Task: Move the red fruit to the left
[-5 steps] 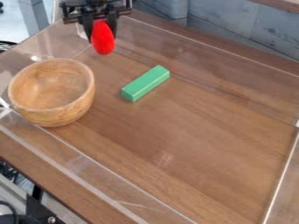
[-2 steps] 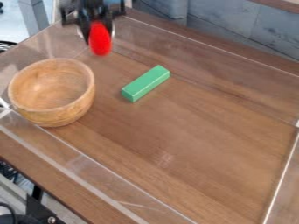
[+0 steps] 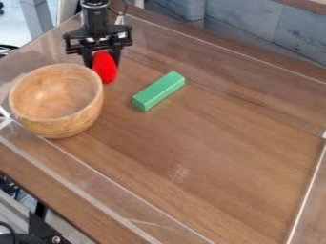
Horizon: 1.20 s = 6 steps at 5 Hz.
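The red fruit point(image 3: 107, 67) is a small bright red toy held just above the wooden table near its far left part, just right of the wooden bowl's far rim. My gripper point(image 3: 99, 48) hangs straight down over it, its black fingers point(image 3: 72, 44) closed on either side of the fruit's top. The jaws are closed on the fruit's sides. The fruit's leafy top is hidden by the gripper.
A round wooden bowl point(image 3: 55, 98) sits at the left of the table. A green rectangular block point(image 3: 158, 91) lies slantwise to the right of the fruit. Low clear walls point(image 3: 306, 205) edge the wooden table.
The gripper has come down toward the table with the red fruit and its fingers have stayed closed. The fruit is now held just above the wood, lower in the picture than before.
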{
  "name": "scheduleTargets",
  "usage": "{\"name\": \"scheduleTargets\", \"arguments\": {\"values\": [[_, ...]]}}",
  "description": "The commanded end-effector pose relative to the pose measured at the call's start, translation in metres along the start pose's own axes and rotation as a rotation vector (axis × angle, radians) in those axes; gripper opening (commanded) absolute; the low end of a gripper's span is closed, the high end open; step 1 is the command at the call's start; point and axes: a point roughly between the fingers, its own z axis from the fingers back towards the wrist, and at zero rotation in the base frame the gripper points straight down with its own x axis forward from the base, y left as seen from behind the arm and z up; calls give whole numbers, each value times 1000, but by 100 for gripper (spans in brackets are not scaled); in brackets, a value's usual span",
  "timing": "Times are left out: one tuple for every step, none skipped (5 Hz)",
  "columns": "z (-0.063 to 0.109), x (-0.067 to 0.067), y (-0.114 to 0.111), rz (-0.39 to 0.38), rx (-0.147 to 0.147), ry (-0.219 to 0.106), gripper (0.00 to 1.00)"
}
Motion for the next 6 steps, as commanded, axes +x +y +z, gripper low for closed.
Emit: {"name": "scheduleTargets", "arguments": {"values": [[9,7,13,13,-2,-30,100],[4,9,19,9,2,-28,100],[1,7,21,-6,5,-23,100],[-1,4,21,-28,2,-15,100],[7,5,21,57,-3,2,100],[13,8,23,147,-4,15,100]]}}
